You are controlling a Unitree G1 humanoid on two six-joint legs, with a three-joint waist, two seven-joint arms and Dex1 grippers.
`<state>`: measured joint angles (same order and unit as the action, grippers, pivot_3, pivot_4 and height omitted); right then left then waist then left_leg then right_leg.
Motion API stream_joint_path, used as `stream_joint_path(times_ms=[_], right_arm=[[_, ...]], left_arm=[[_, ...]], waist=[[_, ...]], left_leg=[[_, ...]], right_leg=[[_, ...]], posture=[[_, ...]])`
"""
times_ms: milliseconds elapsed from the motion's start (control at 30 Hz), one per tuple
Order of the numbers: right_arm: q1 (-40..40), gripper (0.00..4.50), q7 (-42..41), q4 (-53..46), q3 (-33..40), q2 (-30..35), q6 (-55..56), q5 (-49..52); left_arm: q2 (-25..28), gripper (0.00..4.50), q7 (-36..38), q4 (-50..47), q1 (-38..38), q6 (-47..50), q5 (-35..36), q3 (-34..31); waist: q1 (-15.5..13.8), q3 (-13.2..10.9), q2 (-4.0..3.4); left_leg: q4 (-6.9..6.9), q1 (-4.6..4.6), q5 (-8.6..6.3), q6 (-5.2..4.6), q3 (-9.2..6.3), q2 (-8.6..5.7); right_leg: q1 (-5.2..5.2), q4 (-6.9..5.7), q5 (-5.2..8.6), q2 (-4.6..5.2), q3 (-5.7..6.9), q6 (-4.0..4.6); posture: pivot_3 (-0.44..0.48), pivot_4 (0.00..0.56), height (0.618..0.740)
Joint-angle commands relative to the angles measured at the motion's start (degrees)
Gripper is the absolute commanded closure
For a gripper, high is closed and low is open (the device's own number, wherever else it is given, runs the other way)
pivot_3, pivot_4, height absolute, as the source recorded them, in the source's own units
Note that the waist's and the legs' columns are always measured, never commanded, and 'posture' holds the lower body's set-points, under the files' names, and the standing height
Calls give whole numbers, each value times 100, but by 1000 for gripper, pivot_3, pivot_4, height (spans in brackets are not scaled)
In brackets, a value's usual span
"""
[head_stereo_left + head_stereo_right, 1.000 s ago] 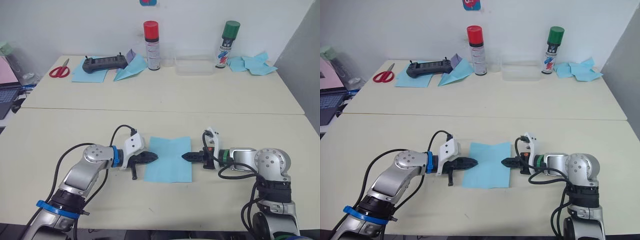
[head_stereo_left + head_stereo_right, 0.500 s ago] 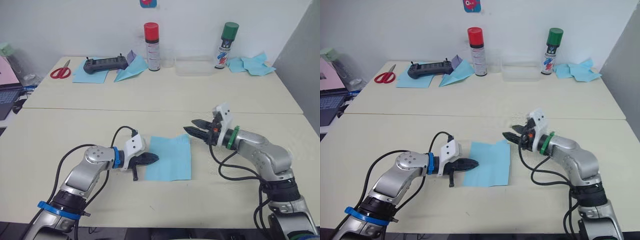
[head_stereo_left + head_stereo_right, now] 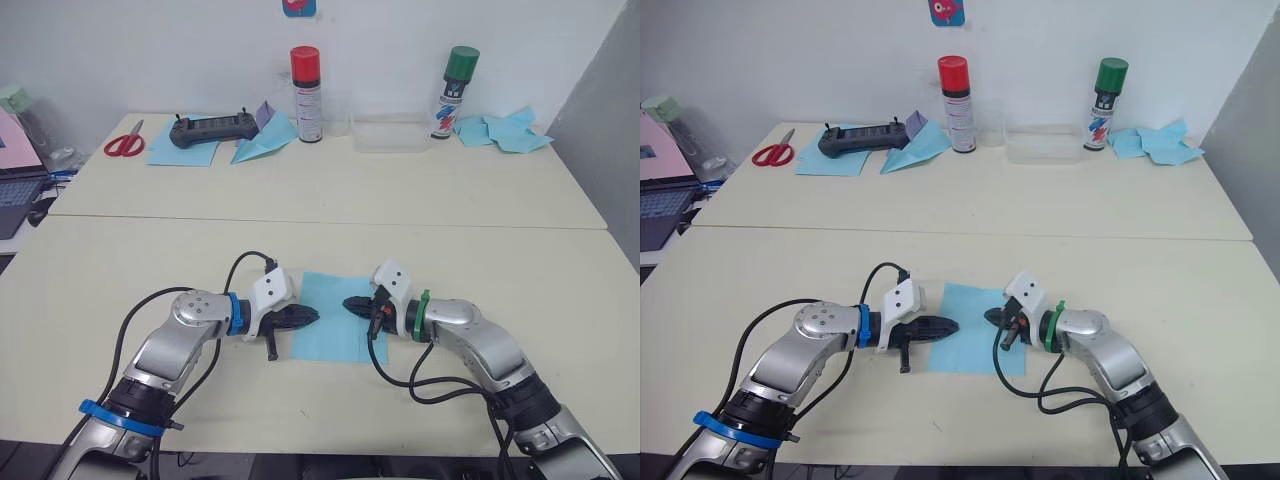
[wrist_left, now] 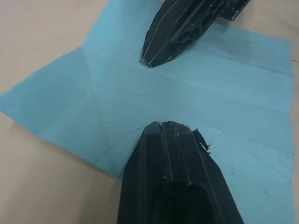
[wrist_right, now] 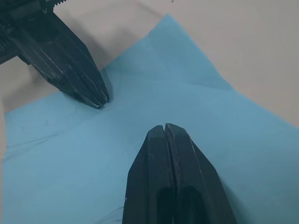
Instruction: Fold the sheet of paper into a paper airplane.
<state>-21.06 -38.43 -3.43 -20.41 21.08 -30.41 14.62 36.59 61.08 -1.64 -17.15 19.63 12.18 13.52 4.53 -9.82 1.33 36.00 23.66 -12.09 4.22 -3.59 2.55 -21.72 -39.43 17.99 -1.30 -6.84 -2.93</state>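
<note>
The sheet of paper (image 3: pixel 333 332) lies flat on the near table, light blue with straight crease lines (image 4: pixel 93 88). My left gripper (image 3: pixel 312 317) is shut, its tip resting on the sheet's left part. Coming in from the other side, my right gripper (image 3: pixel 349 303) is also shut, and its tip sits on the middle of the sheet. The two tips point at each other with a small gap between them. In the left wrist view my own tip (image 4: pixel 161 126) faces the right gripper (image 4: pixel 154 55). In the right wrist view my own tip (image 5: pixel 164 128) faces the left gripper (image 5: pixel 99 99).
On the far table stand a red spray can (image 3: pixel 304 80), a green spray can (image 3: pixel 454 92) and a clear plastic box (image 3: pixel 388 132). Scissors (image 3: pixel 123 143), a black controller (image 3: pixel 210 128) on a flat blue sheet, a paper dart (image 3: pixel 262 140) and crumpled scraps (image 3: pixel 510 130) lie there too.
My right gripper left the sheet's right edge, moved past its upper right corner, then came down on the middle of the sheet. The left gripper stayed put.
</note>
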Motion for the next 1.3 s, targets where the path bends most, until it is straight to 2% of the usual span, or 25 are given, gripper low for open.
stream_joint_path(times_ms=[33,200,433,667,967,1133,1300], right_arm=[[11,4488,229,320,356,104,94,-228],[108,4488,455,359,810,96,270,-193],[167,4488,-191,-625,1248,-297,228,864],[77,4488,-313,-336,427,71,-98,145],[4,4488,-383,228,115,226,-46,-408],[18,4488,-391,295,152,142,-1,-424],[79,4488,-468,260,106,196,-39,-429]], left_arm=[[-77,4500,-92,79,179,227,-58,99],[-127,4500,-188,66,234,260,-29,65],[-217,4500,-216,157,131,266,-28,65],[-270,4500,-201,212,17,289,-46,80],[-534,4500,-355,81,-202,635,214,-130],[-1090,4500,-1087,835,-644,613,263,-580],[-1315,4500,-2023,1509,-915,341,-106,-874]], waist=[[-17,0,0],[-42,0,1],[-52,-6,-8],[-134,-6,-8],[-144,-6,-7],[-133,-8,-4],[-128,-7,-3]], left_leg=[[0,-5,0,0,0,0],[-1,-33,0,0,2,-1],[-4,-32,0,0,3,0],[-4,-31,0,0,2,-2],[-2,-28,0,0,4,-2],[0,-28,0,0,2,-1],[-2,-27,0,0,3,1]], right_leg=[[5,1,0,0,0,-1],[36,8,0,1,-2,-1],[32,6,0,0,-5,-1],[36,23,-1,2,-3,-3],[37,29,-8,2,-4,-9],[36,29,-12,0,-3,-11],[36,34,-15,-1,-4,-14]], posture=[[0,150,740],[0,150,740],[0,150,740],[0,150,740],[0,150,740],[0,150,740],[0,150,740]])
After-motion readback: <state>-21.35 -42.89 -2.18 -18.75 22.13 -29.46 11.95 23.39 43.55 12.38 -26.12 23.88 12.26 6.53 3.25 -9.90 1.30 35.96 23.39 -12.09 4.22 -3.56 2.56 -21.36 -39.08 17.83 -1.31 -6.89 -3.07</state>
